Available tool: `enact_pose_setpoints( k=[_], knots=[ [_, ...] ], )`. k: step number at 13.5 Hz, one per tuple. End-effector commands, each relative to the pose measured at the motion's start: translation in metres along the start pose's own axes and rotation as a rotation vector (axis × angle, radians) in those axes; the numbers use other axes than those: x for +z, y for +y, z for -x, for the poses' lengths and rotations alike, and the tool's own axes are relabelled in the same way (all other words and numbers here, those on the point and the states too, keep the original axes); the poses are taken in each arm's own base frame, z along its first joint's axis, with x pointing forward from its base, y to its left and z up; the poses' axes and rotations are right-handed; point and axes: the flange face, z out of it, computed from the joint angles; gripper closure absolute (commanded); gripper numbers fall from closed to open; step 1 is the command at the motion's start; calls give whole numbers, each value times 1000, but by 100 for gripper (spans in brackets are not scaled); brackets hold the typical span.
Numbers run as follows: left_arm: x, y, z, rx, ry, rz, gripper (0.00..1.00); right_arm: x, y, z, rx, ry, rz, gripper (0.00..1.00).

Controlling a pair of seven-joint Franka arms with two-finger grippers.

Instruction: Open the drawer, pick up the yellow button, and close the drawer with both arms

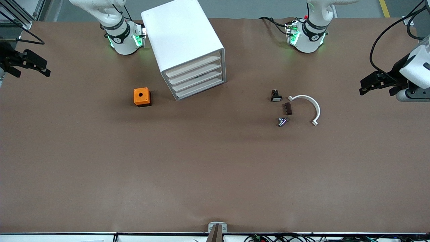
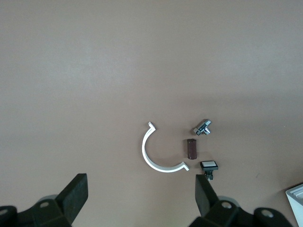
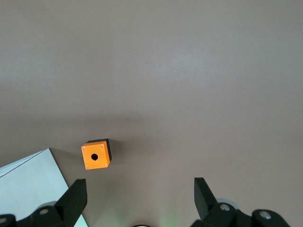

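Note:
The tall white cabinet (image 1: 183, 40) stands between the two arm bases, its four drawer fronts turned toward the front camera. The drawer (image 1: 194, 64), uppermost of the four, is shut like those below it. The button is in view. My left gripper (image 1: 365, 86) hangs open over the left arm's end of the table, with nothing between its fingers (image 2: 78, 191). My right gripper (image 1: 33, 69) hangs open and empty over the right arm's end of the table. In the right wrist view the right gripper (image 3: 140, 194) shows wide apart above bare table, with a corner of the cabinet (image 3: 33, 184) beside it.
An orange cube with a hole (image 1: 141, 96) sits beside the cabinet toward the right arm's end. Toward the left arm's end lie a small black-and-white part (image 1: 275, 95), a brown block (image 1: 288, 108), a metal fitting (image 1: 282, 121) and a white curved clip (image 1: 307, 107).

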Motion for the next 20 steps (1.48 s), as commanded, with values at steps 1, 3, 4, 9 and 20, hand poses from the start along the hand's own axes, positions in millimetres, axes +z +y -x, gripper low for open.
enact_pose_setpoints(
  k=[1,3,4,9,20],
  knots=[
    [-4,-1,0,16,-10,-22,0,-3,2,5,0,7,10,0],
    [-5,3,0,15,-8,-22,0,-3,2,6,-1,9,10,0],
    [-5,1,0,12,-10,-22,0,-3,2,5,0,10,10,0],
    [0,-2,6,10,-66,-20,0,-6,0,2,-5,41,13,0],
    [160,55,-48,-91,-338,10,0,-5,-1,1,-6,44,10,0]
  ],
)
